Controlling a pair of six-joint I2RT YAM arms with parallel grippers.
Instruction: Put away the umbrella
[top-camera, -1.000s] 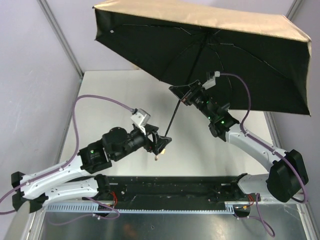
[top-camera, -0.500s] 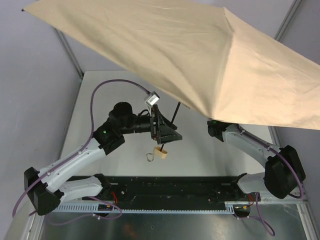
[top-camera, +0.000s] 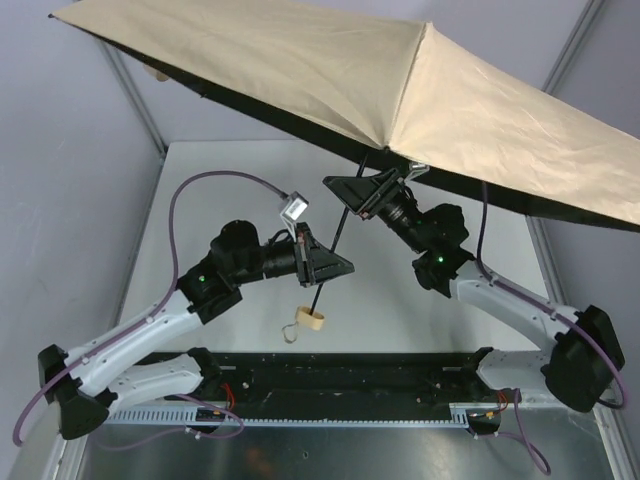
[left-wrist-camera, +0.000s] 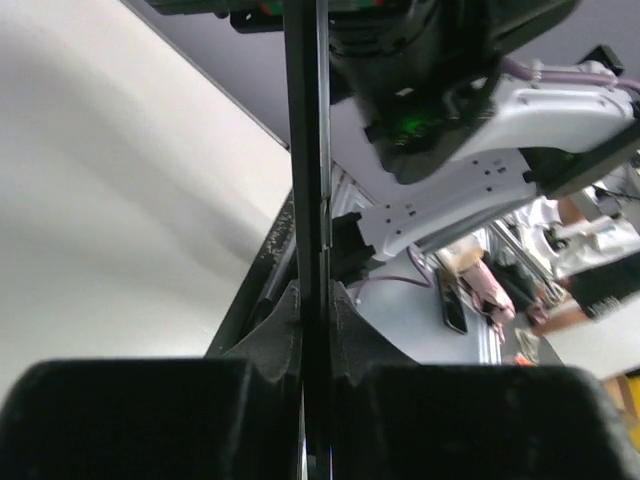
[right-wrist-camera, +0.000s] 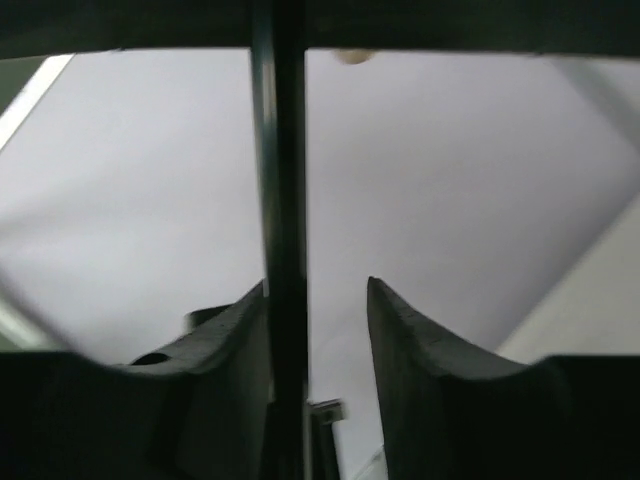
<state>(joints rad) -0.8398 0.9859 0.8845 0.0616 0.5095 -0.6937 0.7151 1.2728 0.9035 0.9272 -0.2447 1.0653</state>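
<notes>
Top external view: your left fingers (top-camera: 325, 268) pinch the thin black shaft (top-camera: 340, 225) of the open umbrella (top-camera: 300, 70) low down. They sit just above the tan handle (top-camera: 314, 320) and its wrist loop (top-camera: 292, 326), which hang below those fingers over the white counter (top-camera: 220, 170). Your right fingers (top-camera: 352, 190) sit higher on the same shaft, right under the beige canopy (top-camera: 480, 120), which spreads tilted above both sets of fingers.

Left wrist view: the shaft (left-wrist-camera: 310, 200) runs straight up between your two fingers (left-wrist-camera: 272, 335), which press on it from both sides.

Right wrist view: your fingers are spread. The shaft (right-wrist-camera: 280, 200) lies against one finger (right-wrist-camera: 235, 340), while the other (right-wrist-camera: 405, 340) stands apart from it with a clear gap between. The shaft slants from the left fingers up to the right fingers.
</notes>
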